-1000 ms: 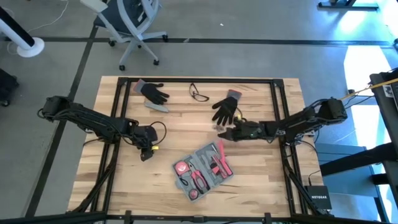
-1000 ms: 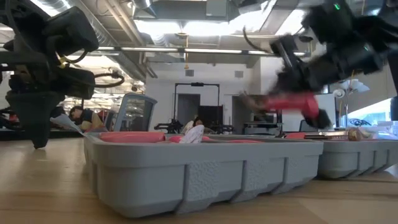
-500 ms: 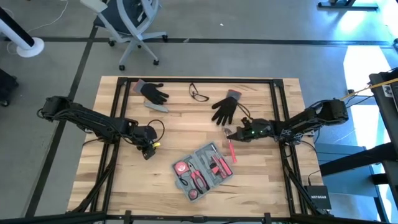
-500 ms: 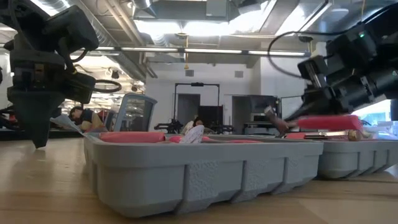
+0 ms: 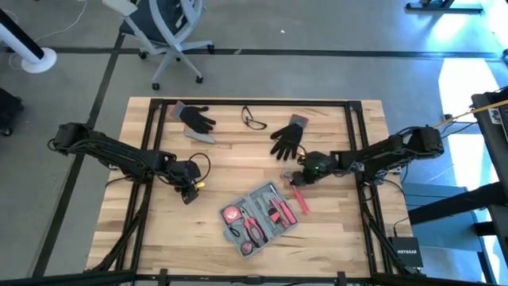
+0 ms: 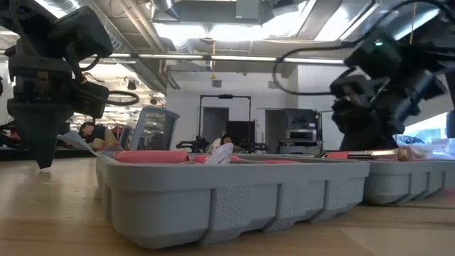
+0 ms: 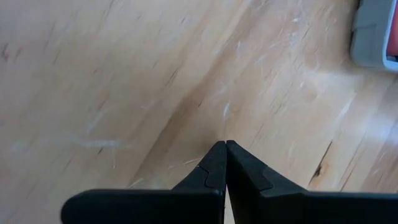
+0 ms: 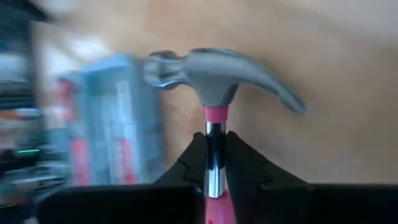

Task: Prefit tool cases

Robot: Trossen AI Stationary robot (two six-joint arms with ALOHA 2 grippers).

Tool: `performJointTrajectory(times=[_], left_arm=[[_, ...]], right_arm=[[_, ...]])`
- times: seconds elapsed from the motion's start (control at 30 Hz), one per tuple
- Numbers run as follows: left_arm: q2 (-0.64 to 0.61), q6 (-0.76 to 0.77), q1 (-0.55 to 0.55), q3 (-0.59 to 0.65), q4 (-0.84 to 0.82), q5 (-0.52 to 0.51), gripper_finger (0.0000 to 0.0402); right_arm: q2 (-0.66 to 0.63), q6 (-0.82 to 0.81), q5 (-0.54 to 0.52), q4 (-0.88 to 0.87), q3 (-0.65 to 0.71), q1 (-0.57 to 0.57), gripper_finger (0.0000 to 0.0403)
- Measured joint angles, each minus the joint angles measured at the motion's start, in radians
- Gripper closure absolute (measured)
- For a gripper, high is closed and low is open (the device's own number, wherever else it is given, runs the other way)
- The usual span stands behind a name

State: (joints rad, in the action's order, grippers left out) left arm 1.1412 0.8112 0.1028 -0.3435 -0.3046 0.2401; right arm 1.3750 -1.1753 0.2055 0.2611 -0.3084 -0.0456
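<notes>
- Since a moment ago, the right gripper (image 5: 300, 179) has carried the hammer (image 8: 214, 78) down beside the case (image 5: 260, 216), fingers clamped on its shaft.
- Case, table centre: looks rigid, light; grasp a rim.
- Left gripper (image 7: 225, 147) closed, empty.

Flat blue-grey plastic tool case (image 5: 260, 216) holding red-handled tools; pink-handled steel claw hammer (image 8: 211, 81); two black fabric gloves (image 5: 287, 137); pale wooden worktop (image 5: 230, 155).

The right gripper (image 5: 299, 179) now sits lower and closer to the tool case (image 5: 262, 216), at its 2 o'clock corner. The pink-handled hammer (image 5: 299, 198) it grips by the neck has swung from about 6 o'clock to its handle pointing toward 5 o'clock.
</notes>
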Motion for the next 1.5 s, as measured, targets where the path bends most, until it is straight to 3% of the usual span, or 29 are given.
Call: performJointTrajectory(times=[0.17, 0.27, 0.5, 0.7, 0.83, 0.97, 1.13, 1.37, 1.5], left_arm=[[0.0, -0.008, 0.0, 0.0, 0.0, 0.0, 0.0402], [0.0, -0.019, 0.0, 0.0, 0.0, 0.0, 0.0402], [0.0, -0.058, 0.0, 0.0, 0.0, 0.0, 0.0402], [0.0, -0.06, 0.0, 0.0, 0.0, 0.0, 0.0402], [0.0, -0.08, 0.001, 0.0, 0.0, -0.02, 0.0402], [0.0, -0.106, 0.001, 0.0, 0.0, -0.027, 0.0401], [0.0, -0.108, 0.001, 0.0, 0.0, -0.026, 0.0402], [0.0, -0.086, 0.001, 0.0, 0.0, -0.017, 0.0402], [0.0, -0.086, 0.001, 0.0, 0.0, -0.017, 0.0402]], right_arm=[[-0.001, 0.147, -0.141, -0.395, -0.187, -0.001, 0.0338], [-0.001, 0.195, -0.189, -0.535, -0.258, -0.001, 0.0327], [-0.002, 0.221, -0.197, -0.664, -0.362, -0.001, 0.0283], [-0.003, 0.33, -0.214, -0.964, -0.508, 0.018, 0.0233], [-0.003, 0.317, -0.196, -1.121, -0.52, 0.065, 0.0216], [-0.003, 0.249, -0.086, -1.046, -0.471, 0.126, 0.0213], [-0.003, 0.096, -0.165, -1.043, -0.42, 0.186, 0.0213], [-0.003, -0.03, -0.162, -0.898, -0.374, 0.264, 0.0213], [0.031, -0.098, -0.218, -0.939, -0.37, 0.303, 0.0213]])
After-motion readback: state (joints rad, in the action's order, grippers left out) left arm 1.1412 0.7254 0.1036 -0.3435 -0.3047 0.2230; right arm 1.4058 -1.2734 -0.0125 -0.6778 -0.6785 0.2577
